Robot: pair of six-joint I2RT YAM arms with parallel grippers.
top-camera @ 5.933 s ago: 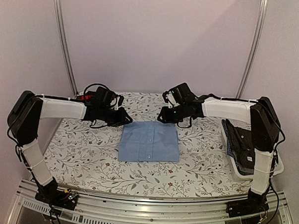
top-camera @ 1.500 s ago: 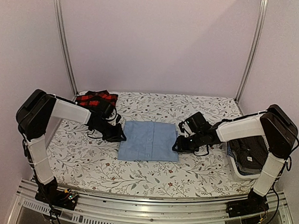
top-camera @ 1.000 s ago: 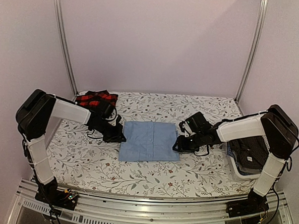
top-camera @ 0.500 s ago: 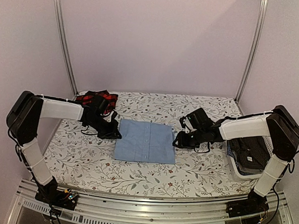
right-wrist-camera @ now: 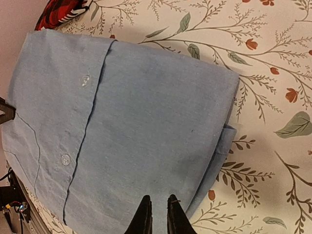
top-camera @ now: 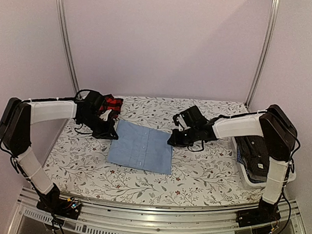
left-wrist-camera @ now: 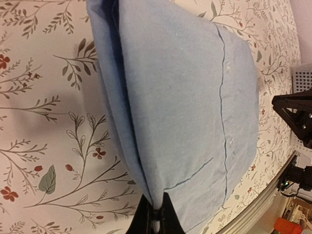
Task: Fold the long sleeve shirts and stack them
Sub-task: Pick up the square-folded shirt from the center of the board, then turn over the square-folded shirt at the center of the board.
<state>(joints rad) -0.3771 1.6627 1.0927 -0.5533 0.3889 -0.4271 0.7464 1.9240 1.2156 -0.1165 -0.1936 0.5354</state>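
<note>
Step in hand, as I read it: stacking. The light blue shirt (top-camera: 140, 146) is already folded into a flat rectangle, button placket up, and lies on the table (top-camera: 205, 171) between the two claws. It sits slightly askew, its left edge farther back than its right.

Left claw (top-camera: 106, 130): closed tight on the shirt's left edge, toward the back. The wrist view shows the fingers (left-wrist-camera: 155, 214) pinched on the layered edge, with the cloth (left-wrist-camera: 185, 97) running away ahead of them.

Right claw (top-camera: 174, 139): low at the shirt's right edge. Its wrist view shows the two fingers (right-wrist-camera: 157, 212) standing narrow, only a slit between them, over the cloth's (right-wrist-camera: 122, 122) near edge. I cannot tell whether the cloth is actually caught there.

Plaid shirt (top-camera: 111, 101): just behind the left claw, at the far left of the table; it is a red and black corner (right-wrist-camera: 61, 12) far ahead of the right claw. Probably the base of the stack.

Dark shirts (top-camera: 253, 152): in the basket (top-camera: 251, 182), well out to the right claw's outer side, not yet folded.

Pose: both arms reach forward and inward, forearms nearly level, wrists dropped low over the tabletop. The left arm stretches long from its base; the right elbow stands high above the basket.

Next move, my judgement: both edges must be held firmly, then lifted and carried together back and left onto the plaid shirt. Uneven travel would likely open the fold.
</note>
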